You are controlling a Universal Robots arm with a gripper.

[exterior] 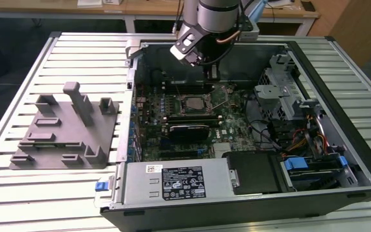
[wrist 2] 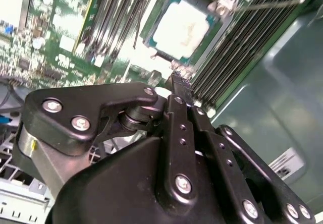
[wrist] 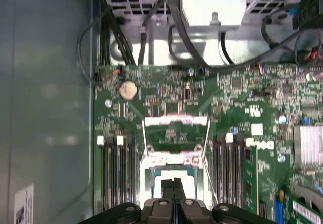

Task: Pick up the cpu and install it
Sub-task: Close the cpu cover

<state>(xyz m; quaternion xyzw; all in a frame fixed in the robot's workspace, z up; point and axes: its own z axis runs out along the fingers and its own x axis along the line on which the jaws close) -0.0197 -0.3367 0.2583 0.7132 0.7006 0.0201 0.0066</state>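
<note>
Exterior view: open computer case [exterior: 250, 55] lies on a slatted table [exterior: 76, 53]. Grey plastic fixture [exterior: 66, 128] sits on the table at the exterior view's left, close beside the case. Arm enters at upper centre of the frame and reaches steeply down into the case. The gripper [exterior: 212, 73] hangs over the motherboard [exterior: 227, 128], just above the socket area.

Case contents, exterior view: motherboard in the middle, power supply [exterior: 176, 181] along the lower edge of the frame, metal drive cage [exterior: 282, 92] at the exterior view's right.

The cpu [exterior: 194, 102] lies flat in the socket, centre of the board. Second wrist view gives the clearest look: the pale square cpu [wrist 2: 180, 28] is seated inside the socket frame [wrist 2: 223, 5], with the wire lever [wrist 2: 272, 3] beside it.

Jaws: in both wrist views the gripper [wrist 2: 177, 80] [wrist: 174, 183] has its two fingers pressed together, with nothing between them. Tips are near the cpu, not touching it.

First wrist view adds a hinged metal plate [wrist: 176, 133] swung up beyond the fingertips, memory slots [wrist: 118, 173] flanking the socket, a coin cell [wrist: 128, 90], and black cables [wrist: 176, 27] running to the cage.
</note>
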